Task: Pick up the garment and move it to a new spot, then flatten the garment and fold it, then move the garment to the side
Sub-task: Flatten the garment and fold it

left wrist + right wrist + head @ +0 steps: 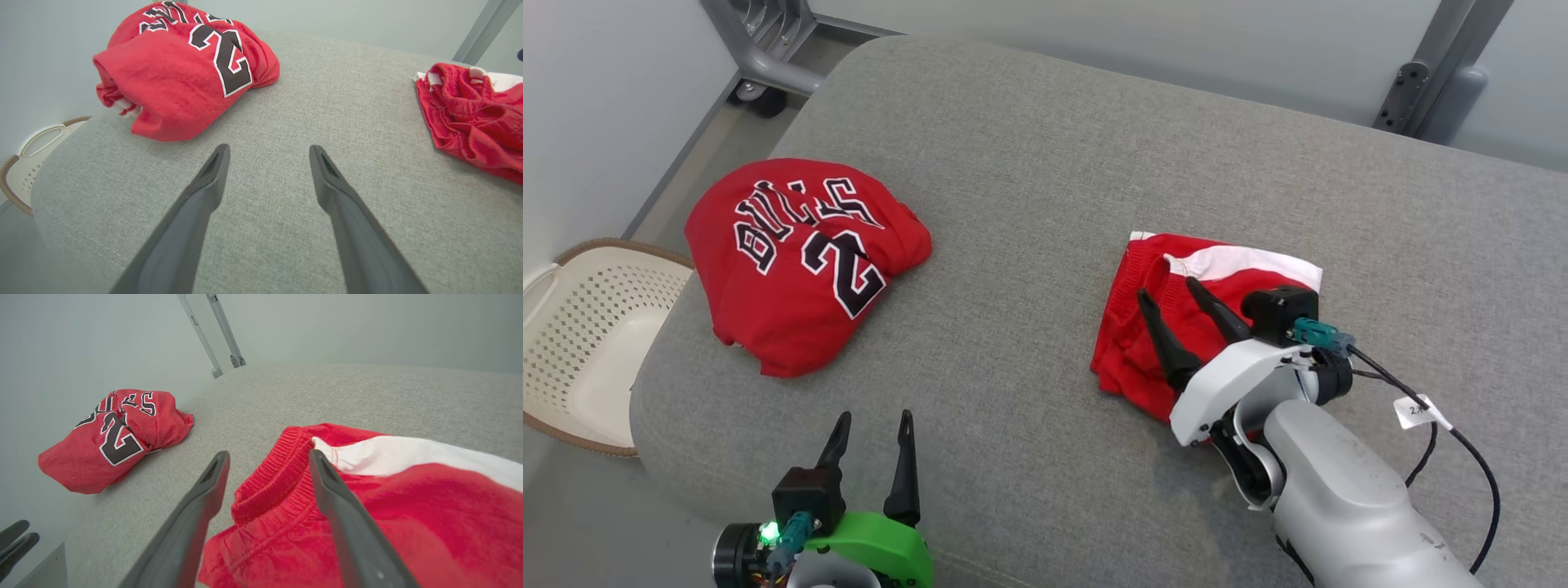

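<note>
The garment, a pair of red shorts (1127, 335) with a white band, lies folded in a small bundle on the right part of the grey padded surface (1029, 188). My right gripper (1167, 288) hovers over it, open, fingers straddling the ribbed waistband and gripping nothing. The right wrist view has the shorts (408, 506) under and around that gripper (269, 453), one finger over the cloth and the other beside its edge. My left gripper (874, 416) is open and empty near the front edge, apart from both pieces of clothing. From the left wrist, the gripper (269, 147) points over bare fabric, with the shorts (470, 110) at far right.
A crumpled red jersey (800, 261) with black lettering lies at the left; it also appears as the jersey (184, 77) and the jersey (110, 441). A cream perforated basket (580, 351) stands on the floor off the left edge. Grey metal frame legs (760, 49) stand behind.
</note>
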